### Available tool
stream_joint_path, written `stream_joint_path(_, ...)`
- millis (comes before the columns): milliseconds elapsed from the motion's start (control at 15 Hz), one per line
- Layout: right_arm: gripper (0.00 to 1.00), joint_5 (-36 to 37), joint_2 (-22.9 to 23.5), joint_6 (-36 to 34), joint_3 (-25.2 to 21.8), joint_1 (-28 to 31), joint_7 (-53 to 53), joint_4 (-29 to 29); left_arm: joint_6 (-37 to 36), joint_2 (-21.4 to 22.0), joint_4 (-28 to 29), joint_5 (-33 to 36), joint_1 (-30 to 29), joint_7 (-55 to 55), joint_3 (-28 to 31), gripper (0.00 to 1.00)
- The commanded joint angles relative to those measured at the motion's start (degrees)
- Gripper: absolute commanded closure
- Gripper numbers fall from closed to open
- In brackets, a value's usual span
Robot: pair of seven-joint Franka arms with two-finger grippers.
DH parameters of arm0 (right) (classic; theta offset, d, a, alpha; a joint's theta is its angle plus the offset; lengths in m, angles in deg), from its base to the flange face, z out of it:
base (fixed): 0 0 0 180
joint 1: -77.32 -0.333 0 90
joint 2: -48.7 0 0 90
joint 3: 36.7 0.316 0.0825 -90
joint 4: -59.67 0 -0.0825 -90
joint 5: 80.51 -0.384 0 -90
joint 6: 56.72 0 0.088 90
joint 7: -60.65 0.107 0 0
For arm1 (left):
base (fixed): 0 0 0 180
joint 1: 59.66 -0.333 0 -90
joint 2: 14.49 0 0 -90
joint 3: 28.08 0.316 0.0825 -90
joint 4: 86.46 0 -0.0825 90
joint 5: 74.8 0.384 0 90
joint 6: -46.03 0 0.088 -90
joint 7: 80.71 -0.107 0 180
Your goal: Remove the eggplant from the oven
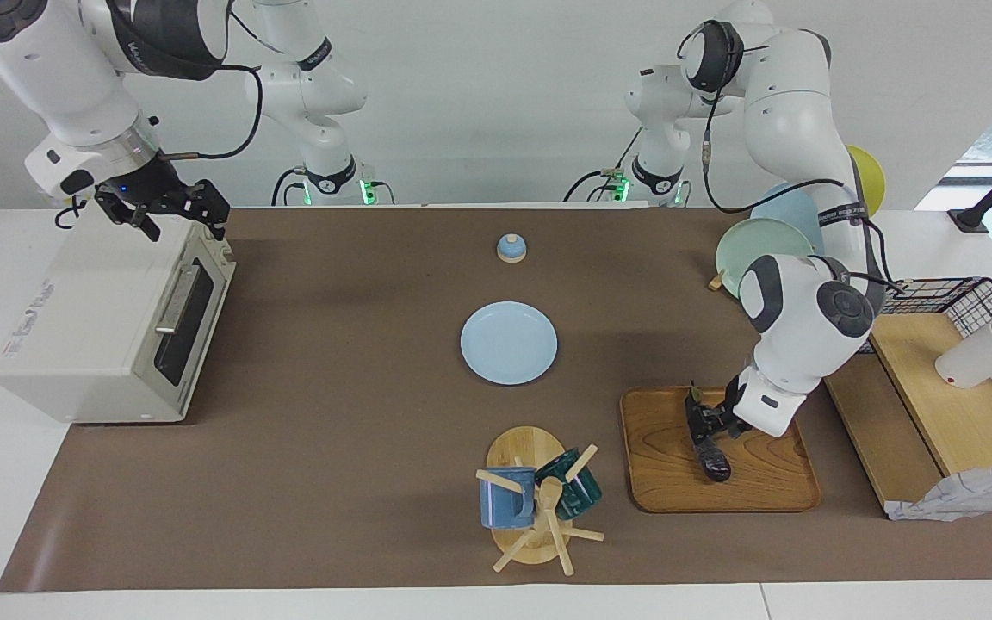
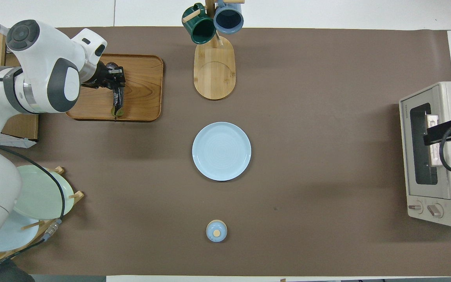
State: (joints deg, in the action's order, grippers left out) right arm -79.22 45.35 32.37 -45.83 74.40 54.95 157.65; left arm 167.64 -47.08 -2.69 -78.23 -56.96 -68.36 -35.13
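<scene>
The eggplant [image 1: 713,455] [image 2: 117,101] lies lengthwise on a wooden tray [image 1: 771,482] [image 2: 143,86] toward the left arm's end of the table. My left gripper [image 1: 706,425] [image 2: 115,78] is down on the tray with its fingers opening around the eggplant's middle, letting it go. The cream-white oven [image 1: 91,327] [image 2: 450,164] stands at the right arm's end with its glass door shut. My right gripper [image 1: 186,226] [image 2: 432,136] hangs open just over the door's top edge, empty.
A light blue plate [image 1: 509,342] [image 2: 221,151] lies mid-table. A mug tree [image 1: 539,499] with two mugs stands beside the tray. A small blue lidded pot [image 1: 511,248] sits nearer the robots. A plate rack [image 1: 763,245] and wooden shelf [image 1: 944,405] stand beside the left arm.
</scene>
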Motion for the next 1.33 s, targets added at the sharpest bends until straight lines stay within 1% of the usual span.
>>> stream_joint_path(0,0.0,-1.03,-0.61,1.08,-0.36,0.01,-0.28,0.02,-6.8,8.05,1.13,-0.96,-1.64,-0.05,0.28,0.0)
stream_joint_path(200,0.0,-1.03,-0.61,1.43,-0.28,0.1,-0.54,-1.21,-13.13,14.2,1.04,0.96,-2.34,0.22,0.72,0.0)
stream_joint_path(400,0.0,-1.03,-0.69,1.52,-0.36,0.1,-0.46,-1.13,-21.21,20.53,1.22,1.06,-2.52,-0.31,0.89,0.0)
stream_joint_path(533,0.0,-1.03,0.0,4.58,-0.54,0.1,0.07,-1.21,-27.1,24.23,1.75,1.06,-2.52,-0.39,0.89,0.0)
stream_joint_path(600,0.0,-0.77,0.79,4.34,-0.63,0.1,0.16,-1.39,-29.47,25.55,2.27,1.06,-2.52,-0.48,0.81,0.0)
stream_joint_path(667,0.0,-0.94,1.58,2.86,-0.71,0.1,0.16,-1.91,-30.8,26.87,3.49,1.06,-2.43,-0.48,0.81,0.0)
stream_joint_path(733,0.0,-1.29,1.59,2.23,-1.76,0.1,0.16,-2.18,-31.25,29.06,6.29,1.06,-2.34,-0.66,0.81,0.0)
stream_joint_path(867,0.0,-1.12,1.59,2.31,-1.86,-0.07,0.16,-2.18,-29.86,33.63,13.23,1.06,-1.99,-0.83,0.81,0.0)
stream_joint_path(933,0.0,-1.12,1.5,2.49,-1.77,-0.07,0.16,-2.18,-29.24,34.87,15.17,1.06,-1.9,-1.44,0.81,0.0)
stream_joint_path(1067,0.0,-1.38,1.5,2.49,-1.77,0.01,0.16,-2.18,-27.75,35.58,17.21,1.06,-1.47,-3.11,0.81,0.0)
stream_joint_path(1133,0.0,-1.38,1.42,2.4,-1.77,0.36,0.16,-2.18,-26.96,35.32,16.78,1.06,-0.85,-3.99,0.81,0.0)
stream_joint_path(1200,0.0,-1.39,1.16,2.4,-1.86,0.54,0.16,-2.18,-26.6,34.71,15.65,1.23,0.98,-4.52,1.68,0.0)
stream_joint_path(1267,0.0,-1.47,0.54,2.4,-1.94,0.72,0.16,-2.09,-27.64,34.1,13.55,1.32,2.74,-4.53,3.43,0.0)
